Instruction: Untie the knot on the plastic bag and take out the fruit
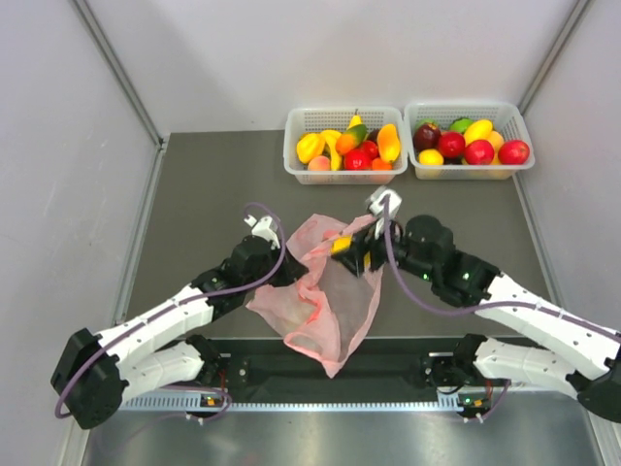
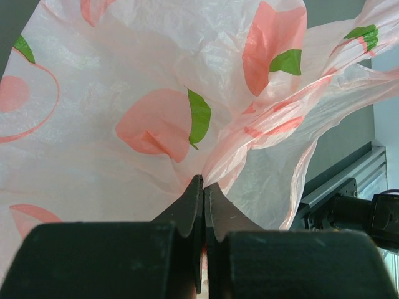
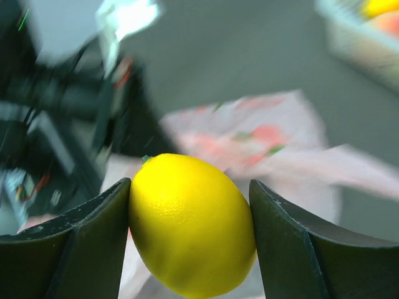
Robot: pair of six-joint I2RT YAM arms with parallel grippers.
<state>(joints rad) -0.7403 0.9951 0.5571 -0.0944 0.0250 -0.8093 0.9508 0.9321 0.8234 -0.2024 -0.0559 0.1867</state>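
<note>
On counter (image 1: 209, 194), plastic bag (image 1: 325, 311) slack, centre, near edge. No knot visible, judged undone; extraction underway. Left arm (image 1: 184, 306) stretched low, left claw (image 2: 203, 187) clenched on bag film. Right arm (image 1: 505, 291) bent inward, right claw (image 3: 190, 187) grasping yellow fruit (image 3: 193, 230) above bag. More fruit inside: cannot tell.

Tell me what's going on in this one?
Two robot arms are working on a pink plastic bag that lies crumpled on the table between them. The left end effector is shut on a fold of the bag's film. The right end effector grips a yellow lemon between its fingers, held at the bag's far edge. Two white baskets of assorted fruit stand side by side at the far edge of the table.
</note>
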